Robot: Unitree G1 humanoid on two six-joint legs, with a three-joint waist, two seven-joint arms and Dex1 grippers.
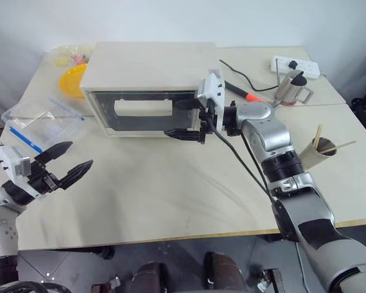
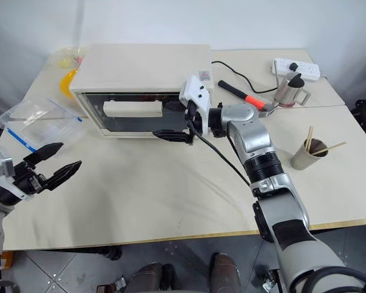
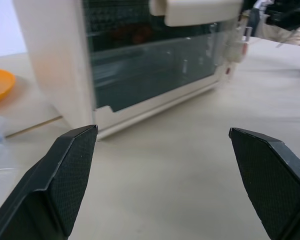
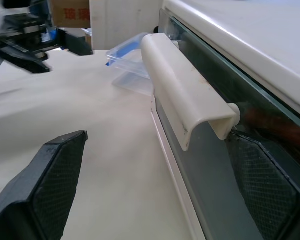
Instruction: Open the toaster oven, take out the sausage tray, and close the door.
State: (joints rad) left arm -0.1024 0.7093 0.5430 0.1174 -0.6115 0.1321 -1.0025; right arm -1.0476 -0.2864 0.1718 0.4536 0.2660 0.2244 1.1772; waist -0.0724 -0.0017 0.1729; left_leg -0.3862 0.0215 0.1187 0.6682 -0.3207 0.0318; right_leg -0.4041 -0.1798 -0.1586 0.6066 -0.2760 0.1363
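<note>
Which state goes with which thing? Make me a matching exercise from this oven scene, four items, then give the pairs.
Things:
1. door
2. left gripper
3. right gripper
4. clear plastic box

States:
A. open, over bare table left of the oven
B. shut, handle up
C. lying on the table beside the oven's left end
D. open, at the right end of the handle

Pairs: 1-B, 2-A, 3-D, 4-C
</note>
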